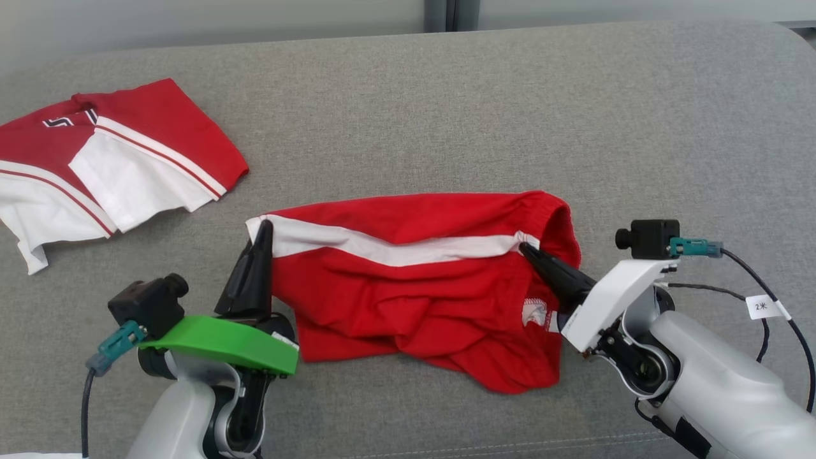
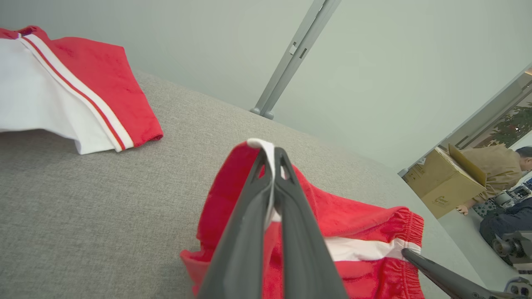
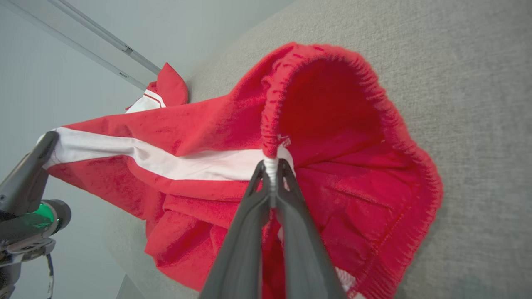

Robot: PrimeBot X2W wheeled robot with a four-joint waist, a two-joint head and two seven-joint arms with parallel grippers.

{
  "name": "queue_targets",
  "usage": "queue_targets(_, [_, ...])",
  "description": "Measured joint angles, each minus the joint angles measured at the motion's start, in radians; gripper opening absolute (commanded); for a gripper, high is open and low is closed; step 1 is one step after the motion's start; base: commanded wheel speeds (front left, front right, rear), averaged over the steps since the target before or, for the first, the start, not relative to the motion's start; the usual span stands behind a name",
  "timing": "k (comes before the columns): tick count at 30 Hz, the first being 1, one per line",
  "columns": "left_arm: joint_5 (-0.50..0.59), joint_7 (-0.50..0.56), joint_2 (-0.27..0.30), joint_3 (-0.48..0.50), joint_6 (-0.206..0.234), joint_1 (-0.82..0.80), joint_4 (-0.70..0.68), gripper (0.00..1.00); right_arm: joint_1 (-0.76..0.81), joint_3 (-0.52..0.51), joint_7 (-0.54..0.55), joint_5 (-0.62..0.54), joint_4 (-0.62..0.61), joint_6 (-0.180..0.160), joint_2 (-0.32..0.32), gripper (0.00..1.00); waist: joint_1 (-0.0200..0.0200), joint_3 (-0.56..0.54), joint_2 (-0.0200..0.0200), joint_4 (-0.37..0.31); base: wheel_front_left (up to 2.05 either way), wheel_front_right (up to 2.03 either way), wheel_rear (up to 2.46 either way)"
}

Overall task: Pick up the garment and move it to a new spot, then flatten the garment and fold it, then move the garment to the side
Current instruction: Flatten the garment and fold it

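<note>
grey fabric surface (image 1: 574,95), pale wall (image 2: 395,62), grey metal post (image 2: 293,58)

Robotics test room in a workplace, seen through my rig's cameras: the red garment (image 1: 414,287) lies on a broad grey upholstered platform (image 1: 446,95) set against bare, pale partition walls (image 2: 374,62) joined by a grey metal post (image 2: 291,58). Through an opening past the platform's end, a person (image 2: 498,166) in a tan jacket holds a cardboard box (image 2: 440,182) near dark equipment (image 2: 509,245), with greenery (image 2: 513,124) further back. A white tag (image 1: 763,307) marked "2" hangs on a black cable (image 1: 739,258) of my right arm. Plain panels, boxed stock and labelled wiring suggest a lab rather than a home.
</note>
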Motion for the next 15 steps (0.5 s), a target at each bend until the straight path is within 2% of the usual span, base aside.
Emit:
queue_targets(6, [-0.013,-0.009,0.004,0.032,-0.001,0.000,-0.004,0.00,-0.037,-0.004,-0.060,-0.006,-0.085,0.000,-0.019,0.00,0.0000,-0.022,0.0000,-0.014,0.00,0.00,0.00])
queue_targets(15, [-0.050,-0.019,0.024,0.105,-0.020,0.003,-0.069,0.00,-0.089,-0.039,-0.130,-0.050,-0.269,0.000,-0.157,0.00,0.0000,-0.087,0.0000,-0.047,0.00,0.00,0.00])
